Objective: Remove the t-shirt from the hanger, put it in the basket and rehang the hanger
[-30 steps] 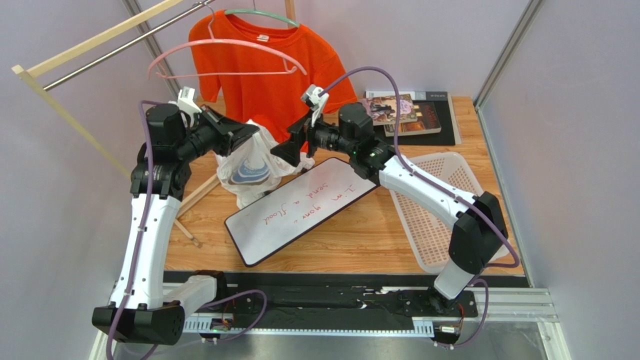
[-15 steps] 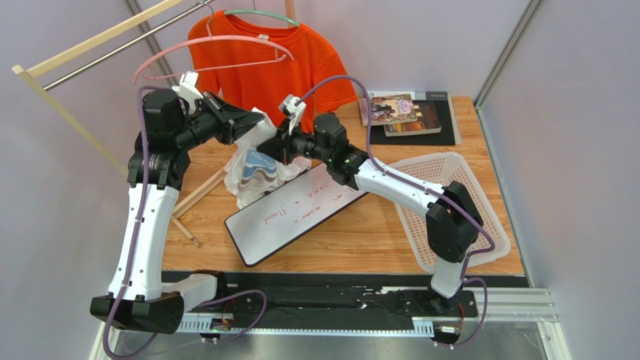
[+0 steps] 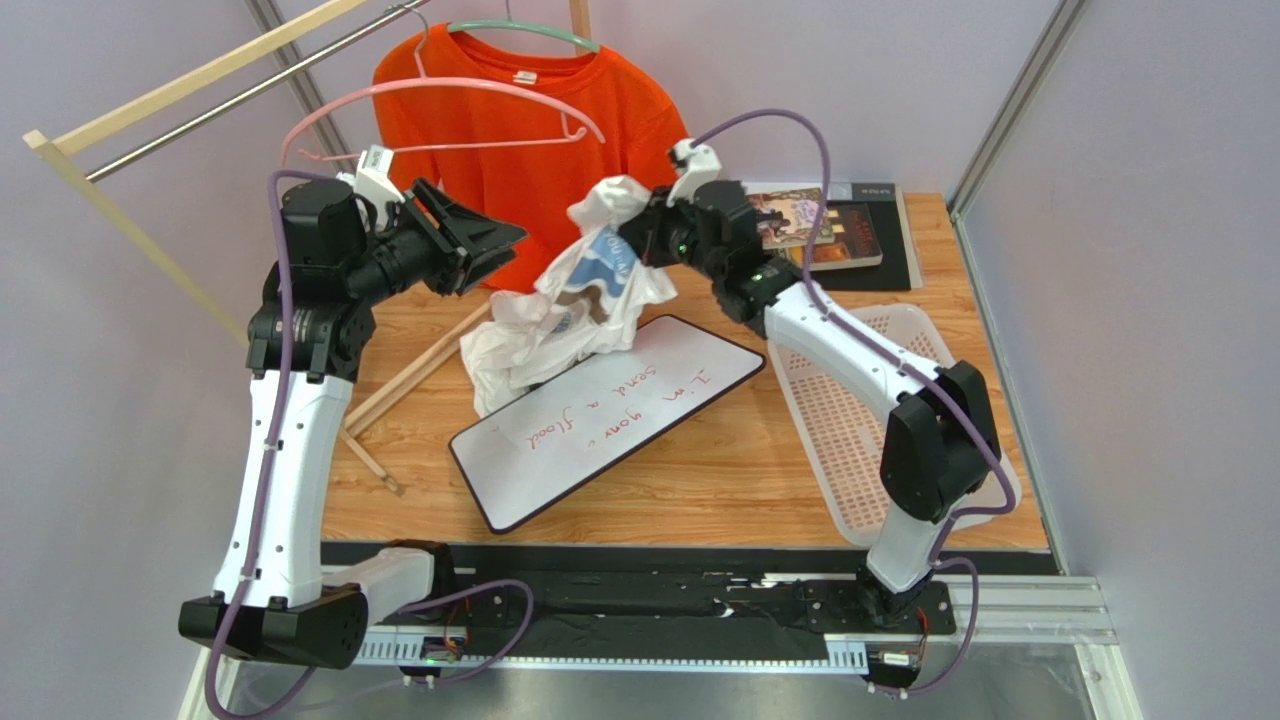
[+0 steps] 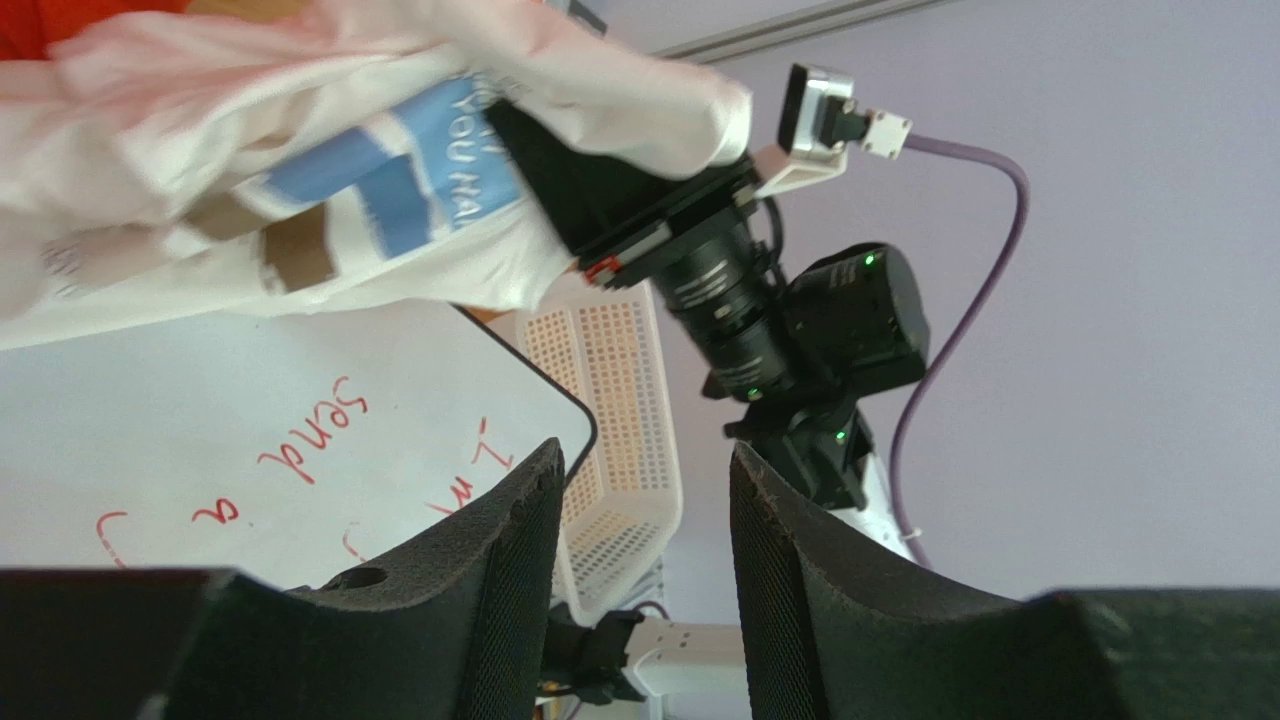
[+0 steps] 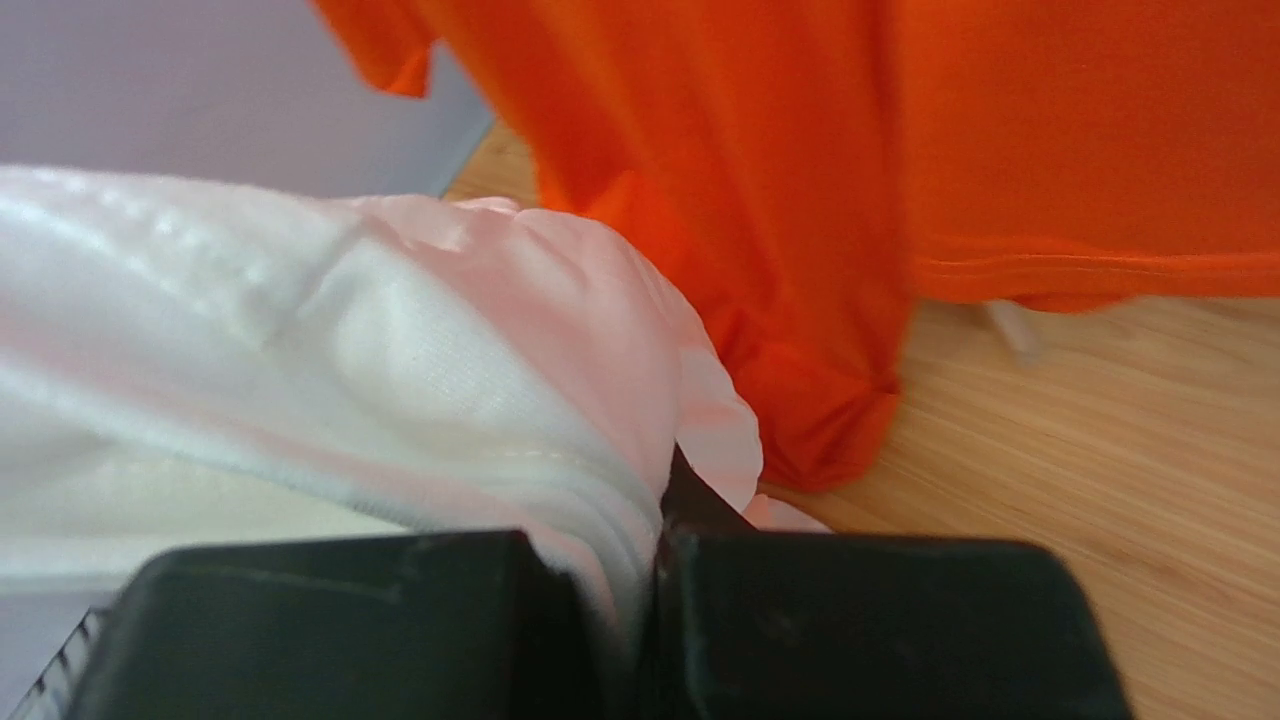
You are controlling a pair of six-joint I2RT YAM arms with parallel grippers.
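Handover! Left gripper (image 3: 501,252) lets go, jaws now open and empty. Right gripper (image 3: 634,222) clamps the white shirt (image 3: 556,308), lifting it over the table, apparently free of the pink hanger (image 3: 451,90).

Whiteboard (image 3: 601,420) w/ red handwriting lies diagonal, ctr of frame, on wood table (image 3: 721,480). White mesh basket (image 3: 849,480) at right, near its edge. Books (image 3: 812,225) on black mat (image 3: 899,255), upper right. Wooden rack bar (image 3: 150,93) slants across upper left.
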